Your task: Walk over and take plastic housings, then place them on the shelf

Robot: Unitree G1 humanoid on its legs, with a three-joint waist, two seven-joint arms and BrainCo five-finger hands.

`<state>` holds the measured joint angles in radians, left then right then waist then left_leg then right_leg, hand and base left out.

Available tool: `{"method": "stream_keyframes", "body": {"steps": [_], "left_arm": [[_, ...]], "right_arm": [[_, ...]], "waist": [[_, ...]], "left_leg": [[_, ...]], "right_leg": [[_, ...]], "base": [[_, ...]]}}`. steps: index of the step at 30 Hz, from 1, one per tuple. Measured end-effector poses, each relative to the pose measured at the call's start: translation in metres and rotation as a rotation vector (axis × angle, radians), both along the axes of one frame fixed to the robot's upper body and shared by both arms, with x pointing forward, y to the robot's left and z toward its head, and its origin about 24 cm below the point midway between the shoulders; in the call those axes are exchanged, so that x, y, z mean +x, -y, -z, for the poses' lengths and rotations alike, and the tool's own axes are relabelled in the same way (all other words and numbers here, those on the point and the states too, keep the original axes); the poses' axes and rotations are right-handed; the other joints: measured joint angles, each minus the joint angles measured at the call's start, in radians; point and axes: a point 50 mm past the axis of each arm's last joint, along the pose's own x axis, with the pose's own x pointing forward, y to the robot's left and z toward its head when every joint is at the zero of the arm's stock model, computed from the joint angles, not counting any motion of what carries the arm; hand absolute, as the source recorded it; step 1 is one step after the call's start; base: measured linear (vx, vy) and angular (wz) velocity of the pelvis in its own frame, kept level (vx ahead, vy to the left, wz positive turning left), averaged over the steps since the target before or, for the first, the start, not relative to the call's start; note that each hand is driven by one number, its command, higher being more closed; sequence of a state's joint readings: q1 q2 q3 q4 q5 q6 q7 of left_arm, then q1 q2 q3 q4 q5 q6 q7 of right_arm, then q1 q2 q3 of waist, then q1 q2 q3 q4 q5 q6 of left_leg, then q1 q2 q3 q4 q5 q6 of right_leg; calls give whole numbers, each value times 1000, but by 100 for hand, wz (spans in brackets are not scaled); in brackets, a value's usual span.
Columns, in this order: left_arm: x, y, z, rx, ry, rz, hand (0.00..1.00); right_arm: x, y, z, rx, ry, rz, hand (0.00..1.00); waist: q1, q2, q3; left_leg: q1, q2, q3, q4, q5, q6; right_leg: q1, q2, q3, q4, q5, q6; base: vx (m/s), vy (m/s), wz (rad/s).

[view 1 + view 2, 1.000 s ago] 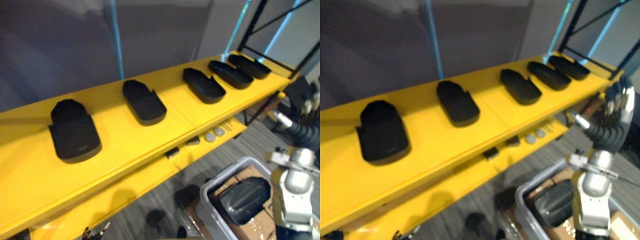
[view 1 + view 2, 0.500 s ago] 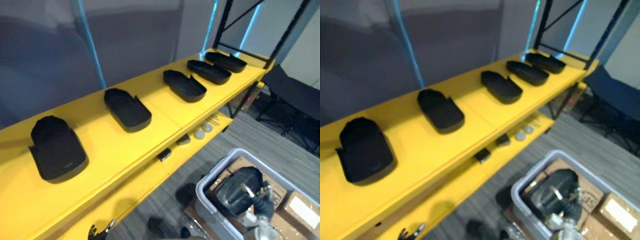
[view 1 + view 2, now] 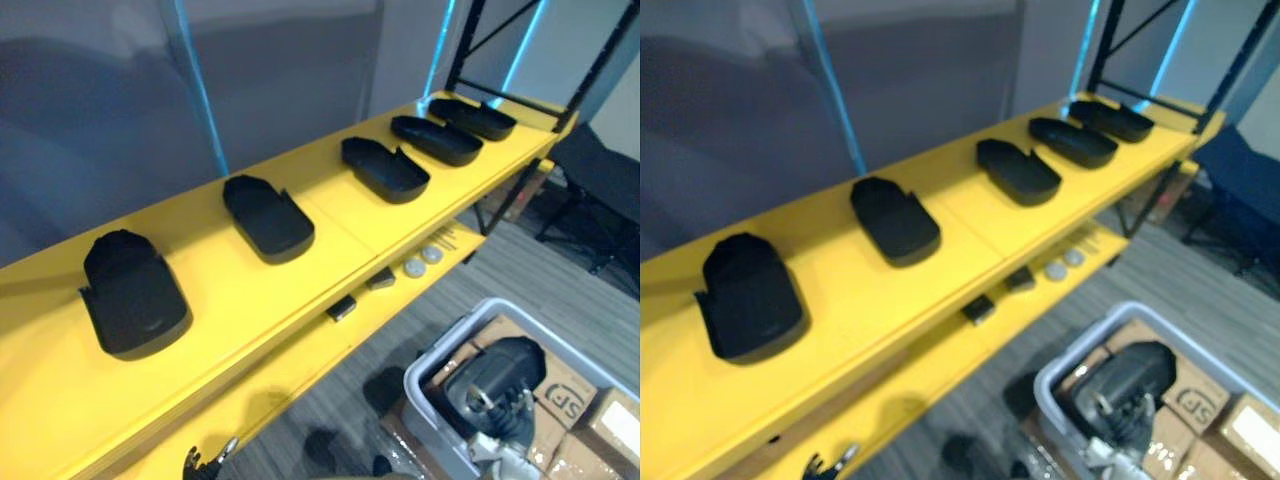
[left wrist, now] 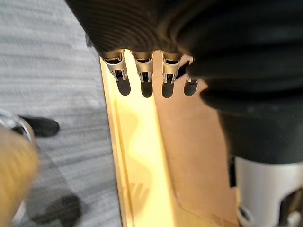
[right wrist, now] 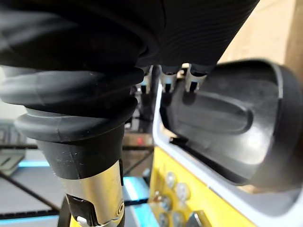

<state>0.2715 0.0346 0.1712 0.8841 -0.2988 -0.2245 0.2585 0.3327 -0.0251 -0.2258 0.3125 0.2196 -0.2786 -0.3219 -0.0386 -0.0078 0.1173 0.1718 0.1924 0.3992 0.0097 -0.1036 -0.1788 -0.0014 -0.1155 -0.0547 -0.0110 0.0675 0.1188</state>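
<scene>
Black plastic housing (image 3: 512,362) in a grey bin (image 3: 455,327) is looking light, stiff, slick; I am favouring its rim. My right hand (image 3: 497,415) is not gripping it

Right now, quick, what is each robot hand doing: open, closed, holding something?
Left robot hand: open, fingers relaxed, holding nothing.
Right robot hand: open, fingers over the black plastic housing in the grey bin, not gripping it.

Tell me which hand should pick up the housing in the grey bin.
Right. The right hand is right above the black housing in the grey bin; the left hand is by the yellow shelf edge instead.
</scene>
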Motion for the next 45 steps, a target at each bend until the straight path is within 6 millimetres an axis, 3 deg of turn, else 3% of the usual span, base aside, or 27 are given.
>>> {"method": "stream_keyframes", "body": {"steps": [4,8,10,13,16,18,20,22,25,27,28,29,30,31,33,35,36,37,39,41,44,45], "left_arm": [[4,-2,0,-5,2,4,0],[16,-6,-3,1,34,20,0],[14,-5,-2,-7,31,24,0],[9,0,-1,-17,31,15,0],[12,4,-2,-13,52,36,0],[27,2,-6,0,96,73,0],[39,-1,-10,9,124,113,0],[49,-2,-13,32,134,183,0],[53,-10,-15,54,133,221,0],[51,-12,-15,57,130,204,0],[47,-16,-15,60,127,178,0],[40,-23,-15,68,118,128,0],[36,-26,-14,70,108,105,0],[27,-32,-12,69,95,33,0],[5,-42,-9,59,63,-88,0],[-27,-49,-7,62,1,-166,0],[-42,-50,-6,61,-40,-190,0],[-47,-51,-6,59,-57,-196,0],[-60,-38,0,-5,-99,-258,0],[-67,-25,6,-60,-127,-278,0],[-67,-17,9,-121,-100,-306,0],[-60,-10,10,-154,-72,-319,0]], "right_arm": [[15,-6,-6,-8,44,-41,0],[40,-6,-30,-48,176,-70,0],[56,-5,-44,-97,232,-124,0],[92,-10,-77,-179,363,-256,0],[113,-11,-101,-231,442,-333,0],[121,-7,-112,-267,466,-346,0],[119,-5,-110,-260,461,-328,0],[112,-2,-103,-237,433,-304,0],[87,-5,-91,-171,424,-269,0],[69,-10,-88,-152,434,-270,0],[61,-12,-83,-156,414,-297,0],[61,-15,-83,-157,413,-327,0],[62,-17,-83,-153,421,-334,0],[71,-23,-87,-152,449,-365,0],[83,-29,-96,-190,484,-400,0],[96,-39,-102,-175,522,-433,0],[101,-44,-99,-165,505,-440,0],[103,-45,-96,-158,487,-443,0],[109,-50,-91,-140,441,-448,0],[107,-52,-87,-151,403,-436,0],[103,-51,-78,-179,325,-427,0],[101,-46,-78,-193,314,-397,0]], "waist": [[-1,-16,35],[0,-14,102],[24,-4,116],[58,11,132],[68,26,141],[73,20,155],[71,17,166],[50,17,169],[39,10,191],[16,-6,204],[11,-12,208],[11,-15,208],[18,-8,209],[35,3,213],[49,3,212],[79,-18,196],[81,-36,182],[88,-40,176],[108,-14,161],[104,0,153],[102,-6,149],[83,-10,157]], "left_leg": [[-52,3,1,40,-14,4],[-114,14,-12,140,-64,11],[-147,17,-137,237,-128,49],[-213,-18,-368,447,-251,143],[-211,-48,-428,485,-336,144],[-212,-71,-394,463,-378,108],[-207,-88,-378,476,-378,109],[-199,-101,-392,514,-383,116],[-119,-107,-360,539,-407,147],[-88,-117,-330,545,-417,164],[-81,-110,-326,553,-423,178],[-78,-80,-299,548,-434,198],[-72,-63,-286,532,-434,198],[-61,-26,-249,504,-427,182],[-50,13,-227,498,-416,165],[-52,31,-193,510,-414,161],[-73,28,-189,528,-413,159],[-86,24,-195,540,-413,156],[-107,37,-234,525,-383,108],[-102,39,-220,490,-375,94],[-111,34,-191,453,-357,60],[-137,36,-196,454,-339,47]], "right_leg": [[-45,-2,13,7,1,-2],[-91,3,51,8,23,1],[-114,23,111,6,40,3],[-146,57,245,1,55,4],[-188,73,318,2,77,3],[-239,65,297,10,131,16],[-251,61,266,22,149,1],[-251,65,278,48,150,1],[-236,103,337,90,153,4],[-224,103,307,89,176,-3],[-224,124,272,73,214,-89],[-226,134,198,59,88,-271],[-232,134,131,65,-5,-259],[-274,134,72,189,-19,-231],[-275,109,11,353,-38,-215],[-257,49,-33,487,-87,-219],[-240,19,-42,517,-42,-226],[-239,18,-54,492,-39,-195],[-230,53,-77,390,8,-164],[-216,58,-112,328,-3,-147],[-222,58,-166,255,-15,-64],[-224,70,-168,205,-3,-52]], "base": [[-30,-3,-7],[-17,-16,-27],[35,-126,-96],[-34,69,-125],[-66,154,-108],[-62,173,-77],[-7,61,-60],[-4,75,-52],[-14,66,-86],[-61,-17,-77],[-150,-86,-89],[-175,-64,-96],[-177,-4,-103],[-137,12,-79],[-59,12,-59],[160,-10,-50],[176,-69,-38],[130,-125,-55],[29,-165,-63],[42,-146,-41],[30,-155,-38],[14,-161,-26]]}}
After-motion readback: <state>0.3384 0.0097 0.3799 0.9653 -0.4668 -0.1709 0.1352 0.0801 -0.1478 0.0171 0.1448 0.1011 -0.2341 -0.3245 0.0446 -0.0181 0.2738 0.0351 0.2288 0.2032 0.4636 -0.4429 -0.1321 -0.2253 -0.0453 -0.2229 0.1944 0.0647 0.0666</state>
